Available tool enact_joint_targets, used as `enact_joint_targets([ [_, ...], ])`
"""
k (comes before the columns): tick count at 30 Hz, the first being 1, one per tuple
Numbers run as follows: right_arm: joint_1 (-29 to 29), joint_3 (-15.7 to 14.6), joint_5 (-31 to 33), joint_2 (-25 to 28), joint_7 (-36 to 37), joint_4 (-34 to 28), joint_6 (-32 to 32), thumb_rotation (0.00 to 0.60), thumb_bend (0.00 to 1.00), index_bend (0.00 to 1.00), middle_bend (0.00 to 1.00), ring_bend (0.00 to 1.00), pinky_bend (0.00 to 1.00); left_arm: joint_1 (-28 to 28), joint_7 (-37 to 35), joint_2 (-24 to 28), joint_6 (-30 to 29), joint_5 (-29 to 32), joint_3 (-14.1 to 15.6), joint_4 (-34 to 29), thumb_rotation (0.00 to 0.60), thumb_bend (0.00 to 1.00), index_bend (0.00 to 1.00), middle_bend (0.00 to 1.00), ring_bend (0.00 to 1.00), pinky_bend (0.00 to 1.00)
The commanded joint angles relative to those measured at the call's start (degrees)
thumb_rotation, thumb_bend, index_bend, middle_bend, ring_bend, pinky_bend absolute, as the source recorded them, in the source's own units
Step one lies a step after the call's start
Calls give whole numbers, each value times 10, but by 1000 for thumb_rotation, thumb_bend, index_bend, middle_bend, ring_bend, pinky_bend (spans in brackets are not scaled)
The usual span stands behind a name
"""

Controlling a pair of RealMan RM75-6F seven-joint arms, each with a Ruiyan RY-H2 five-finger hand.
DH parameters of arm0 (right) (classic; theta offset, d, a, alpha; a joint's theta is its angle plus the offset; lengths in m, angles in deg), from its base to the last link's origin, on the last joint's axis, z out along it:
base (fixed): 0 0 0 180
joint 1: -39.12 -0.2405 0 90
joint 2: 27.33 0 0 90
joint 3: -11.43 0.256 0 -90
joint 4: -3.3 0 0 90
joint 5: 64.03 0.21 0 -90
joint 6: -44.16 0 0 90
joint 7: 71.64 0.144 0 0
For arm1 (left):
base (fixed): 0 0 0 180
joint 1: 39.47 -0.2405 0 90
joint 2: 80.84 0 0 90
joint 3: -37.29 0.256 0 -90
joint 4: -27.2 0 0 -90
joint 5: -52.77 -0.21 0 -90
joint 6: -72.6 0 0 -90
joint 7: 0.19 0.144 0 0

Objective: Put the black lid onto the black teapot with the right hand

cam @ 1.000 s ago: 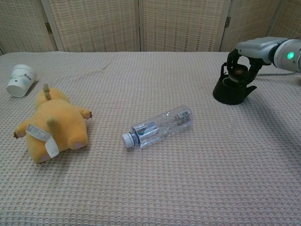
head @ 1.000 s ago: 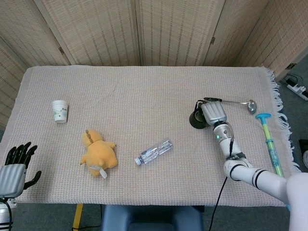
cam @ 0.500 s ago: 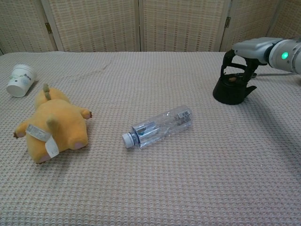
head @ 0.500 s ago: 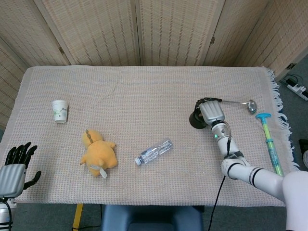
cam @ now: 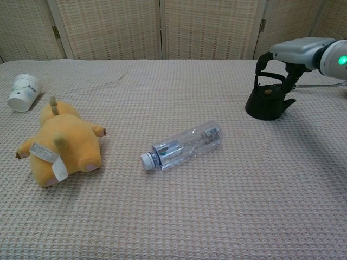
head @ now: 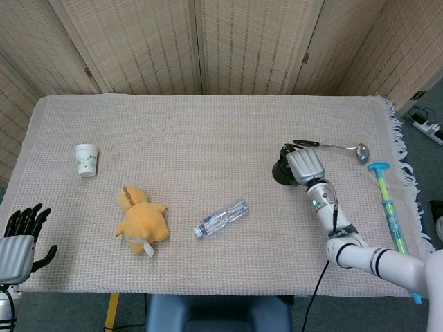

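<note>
The black teapot point(cam: 265, 107) stands at the right of the table, partly hidden by my right hand in the head view point(head: 281, 173). The black lid point(cam: 267, 93), with a small brown knob, sits on the teapot's top. My right hand point(cam: 288, 56) point(head: 305, 166) hovers just above the teapot with its dark fingers point(cam: 261, 63) spread and pointing down around the handle, holding nothing. My left hand point(head: 21, 238) is at the table's near left corner, off the cloth, empty with its fingers apart.
A clear plastic bottle point(cam: 181, 146) lies mid-table. A yellow plush toy point(cam: 59, 143) and a white paper cup point(cam: 24, 92) are at the left. A metal ladle point(head: 340, 146) lies behind the teapot, and a green-blue stick toy point(head: 387, 206) lies by the right edge.
A second ago my right hand held the lid above the teapot. It lowered the lid onto the pot, let go, and has now lifted slightly with its fingers apart.
</note>
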Motion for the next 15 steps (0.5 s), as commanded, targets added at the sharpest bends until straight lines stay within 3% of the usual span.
enact_joint_targets([
  [1, 42, -11, -49, 46, 25, -71, 65, 600, 331, 249, 240, 897, 828, 1, 0, 1, 0, -1, -1, 0, 600, 293, 92, 0, 0, 0],
  [6, 103, -39, -118, 88, 54, -141, 145, 600, 331, 249, 264, 717, 735, 5, 3, 2, 2, -4, -3, -3, 600, 292, 92, 0, 0, 0],
  [15, 228, -102, -257, 171, 128, -230, 285, 600, 332, 249, 248, 329, 240, 13, 17, 2, 7, -8, -4, -15, 600, 293, 93, 0, 0, 0],
])
